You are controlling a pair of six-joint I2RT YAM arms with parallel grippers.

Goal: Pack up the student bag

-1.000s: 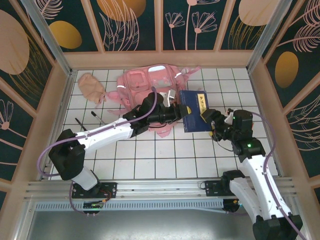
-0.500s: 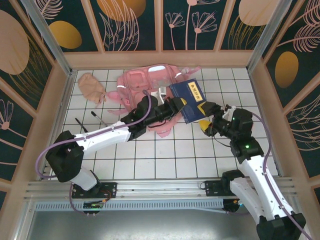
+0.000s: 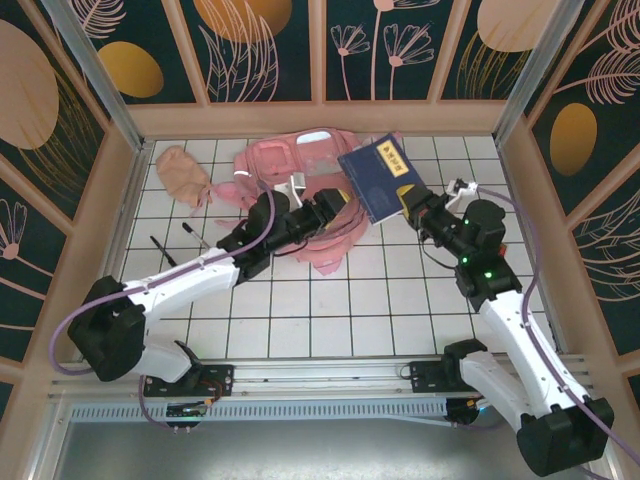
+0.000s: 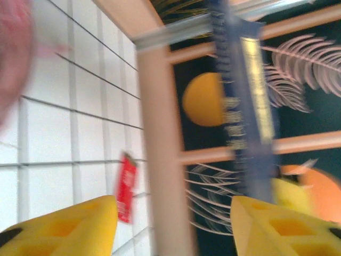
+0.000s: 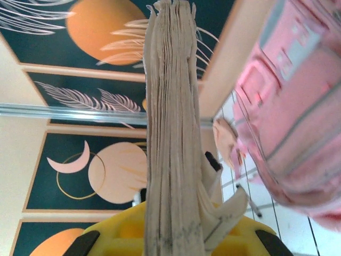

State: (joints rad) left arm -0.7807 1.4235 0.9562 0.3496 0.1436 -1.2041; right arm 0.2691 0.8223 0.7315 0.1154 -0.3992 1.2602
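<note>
Over tiled table (image 3: 300,320), left gripper (image 3: 331,203) agape, right gripper (image 3: 410,205) tight on book (image 3: 375,180)

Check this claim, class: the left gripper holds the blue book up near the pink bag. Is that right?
Not quite. The right gripper, not the left gripper, holds the blue book up near the pink bag. The right wrist view shows the book's page edges clamped in that gripper.
</note>
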